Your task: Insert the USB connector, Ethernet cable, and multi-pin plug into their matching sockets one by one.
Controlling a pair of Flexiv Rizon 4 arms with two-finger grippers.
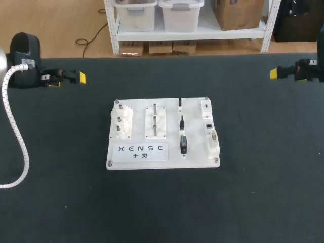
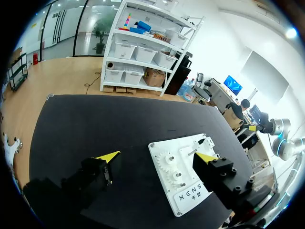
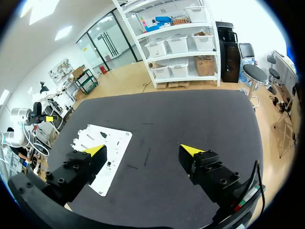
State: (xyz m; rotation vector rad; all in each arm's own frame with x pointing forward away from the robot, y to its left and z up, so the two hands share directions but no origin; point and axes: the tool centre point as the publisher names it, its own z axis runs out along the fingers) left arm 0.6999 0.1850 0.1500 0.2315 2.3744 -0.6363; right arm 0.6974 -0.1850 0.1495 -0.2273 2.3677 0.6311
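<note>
Both the left claw (image 2: pixel 156 156) and right claw (image 3: pixel 143 150) gape wide and empty, well apart from the board (image 1: pixel 174 161) ahead of them, whose small plugs (image 1: pixel 183 144) risk a crooked grasp that jams at the sockets (image 1: pixel 209 125).

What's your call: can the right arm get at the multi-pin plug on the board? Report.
Probably yes. The right pincer hangs open and empty beyond the board, with only dark table between it and the plug, which lies uncovered.

Bright, even light from overhead — only faint, soft shadows on the matte black worktop (image 1: pixel 263 192). White board (image 1: pixel 197 162) stands out bright against it — mild glare on its face.
</note>
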